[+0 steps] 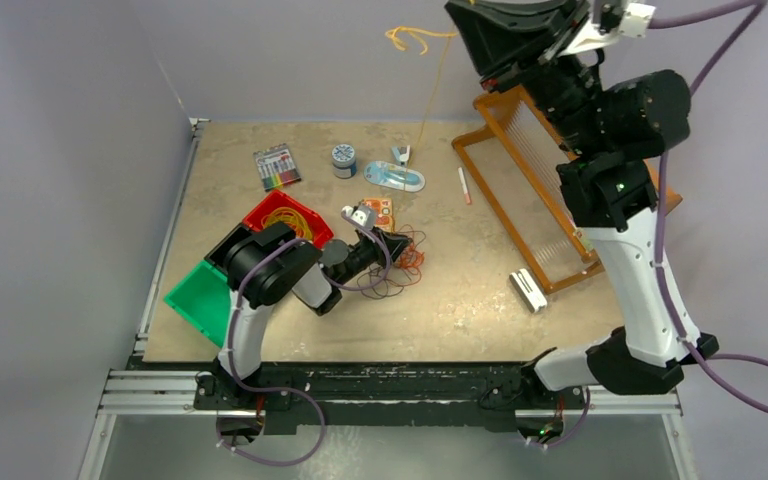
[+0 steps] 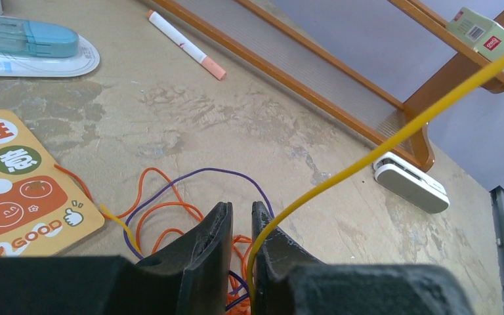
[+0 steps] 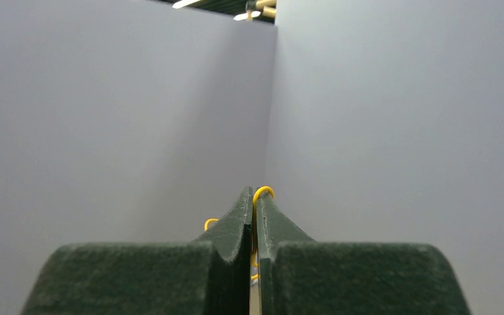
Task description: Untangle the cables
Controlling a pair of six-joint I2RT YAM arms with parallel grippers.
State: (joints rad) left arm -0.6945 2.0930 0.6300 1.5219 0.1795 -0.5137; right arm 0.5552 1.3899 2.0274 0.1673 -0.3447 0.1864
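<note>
Surface: beige stone-look table point(image 1: 480, 300), lilac walls behind and to the left.
Tangle: orange and purple loops point(image 1: 400, 268) near the middle of the table, just beside an orange card point(image 2: 20, 184).
Yellow cable: one strand point(image 2: 394, 139) rises out of the tangle and runs taut, up and toward the far side, to a height well above the table.
Left gripper: low on the tangle point(image 2: 240, 206), jaws almost together with a slim gap. The yellow cable drops along the inner face of one finger and orange and purple strands show in the gap. Whether anything is truly pinched, I cannot tell.
Right gripper: raised high near the back wall point(image 3: 254, 195), jaws pressed together on the yellow cable, a small loop of it poking out above the tips.
Red bin: at the left of the table point(image 1: 260, 212), with yellow loops lying in it.
Key relation: the cable's long axis is the straight line between the two grippers, low end at the left one, high end at the right one. The left arm is at the knot; the right arm has the far end.
Next move, as a judgement: the pull should follow that line, up and away, while the left arm pins the tangle.
Risk: if the tangle is not held, it may lift with the strand.
</note>
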